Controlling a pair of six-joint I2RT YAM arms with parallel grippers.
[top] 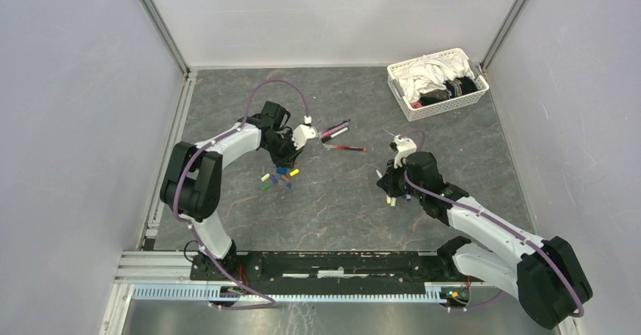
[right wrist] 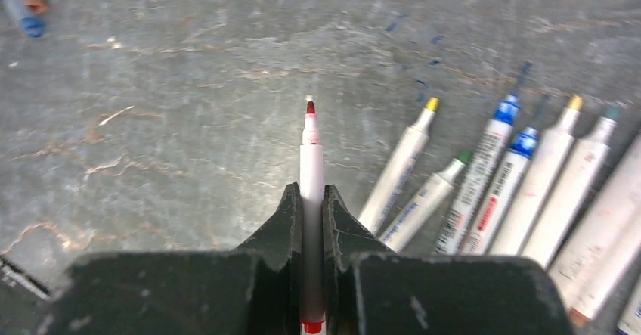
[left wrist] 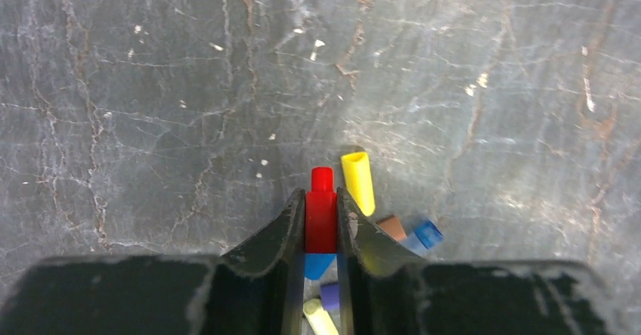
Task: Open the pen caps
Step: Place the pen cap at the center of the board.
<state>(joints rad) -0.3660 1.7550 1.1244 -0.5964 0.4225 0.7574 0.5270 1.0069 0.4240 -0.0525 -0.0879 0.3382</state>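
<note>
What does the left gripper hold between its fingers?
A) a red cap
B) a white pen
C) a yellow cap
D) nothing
A: the left wrist view shows the left gripper shut on the red cap, with the yellow cap lying loose beside it.

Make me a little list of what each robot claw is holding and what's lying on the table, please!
left claw: shut on a red cap
right claw: shut on a red-tipped pen, cap off
below left claw: loose caps, yellow, blue, brown among them
beside right claw: row of uncapped pens lying on the table
far right corner: white basket holding cloths
</note>
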